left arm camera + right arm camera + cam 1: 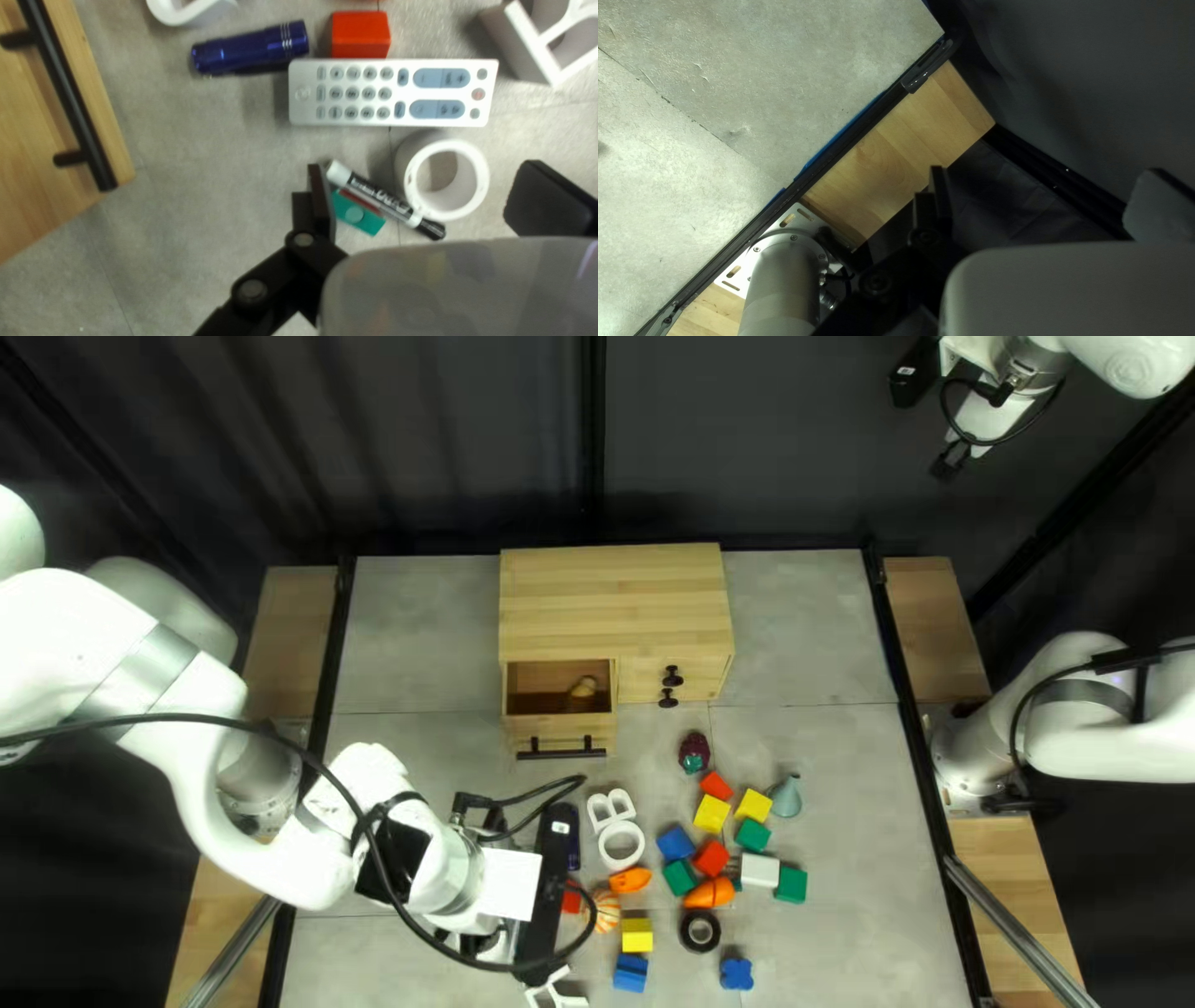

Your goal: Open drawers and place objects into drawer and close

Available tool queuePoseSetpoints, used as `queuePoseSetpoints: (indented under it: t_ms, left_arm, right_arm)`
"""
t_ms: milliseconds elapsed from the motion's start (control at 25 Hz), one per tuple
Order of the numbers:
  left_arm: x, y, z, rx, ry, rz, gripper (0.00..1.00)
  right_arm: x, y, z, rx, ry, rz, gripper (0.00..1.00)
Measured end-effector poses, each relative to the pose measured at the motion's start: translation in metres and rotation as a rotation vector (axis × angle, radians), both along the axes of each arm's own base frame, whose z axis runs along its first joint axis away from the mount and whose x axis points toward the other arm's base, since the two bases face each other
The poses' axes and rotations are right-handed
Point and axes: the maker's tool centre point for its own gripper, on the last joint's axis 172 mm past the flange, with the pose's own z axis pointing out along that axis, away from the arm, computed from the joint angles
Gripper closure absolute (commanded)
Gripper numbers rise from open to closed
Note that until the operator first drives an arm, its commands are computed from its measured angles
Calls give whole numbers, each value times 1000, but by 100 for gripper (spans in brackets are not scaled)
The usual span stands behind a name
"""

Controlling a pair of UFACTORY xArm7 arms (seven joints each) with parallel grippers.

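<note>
In the top left view, my left gripper (544, 890) is over the table, its fingertips hidden. A wooden cabinet (616, 591) has its left drawer (560, 732) pulled out, a tan object (583, 690) inside. My left gripper (436, 199), seen from its wrist, stands open above a marker (374, 194), a green piece (372, 223) and a white ring (411, 193). Ahead of it lie a remote (392, 93), a blue flashlight (249, 48) and a red block (360, 36). High beyond the table is my right gripper (950, 463); its wrist view shows the gripper (1049, 199) open and empty.
Right of my left gripper in the top left view are scattered coloured blocks (712, 814), white letter B (610, 808), a black ring (700, 931), a striped ball (605, 911) and a teal cone (786, 798). The drawer's black handle (75, 99) stands off to one side of my left gripper.
</note>
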Motion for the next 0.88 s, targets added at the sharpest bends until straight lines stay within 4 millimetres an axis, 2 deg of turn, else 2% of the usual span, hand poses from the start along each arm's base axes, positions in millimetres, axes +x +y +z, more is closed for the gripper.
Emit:
queuePoseSetpoints:
  t_ms: [120, 280, 640, 880]
  left_arm:
    - [-18, 10, -6, 0, 21, -57, 0]
    - [-34, 12, -21, -4, 48, -163, 0]
    - [-54, 11, -57, -8, 86, -310, 0]
    - [-59, 21, -77, -45, 80, -328, 0]
  right_arm:
    - [0, 0, 0, 0, 0, 0, 0]
    - [0, 0, 0, 0, 0, 0, 0]
    - [0, 0, 0, 0, 0, 0, 0]
    - [0, 0, 0, 0, 0, 0, 0]
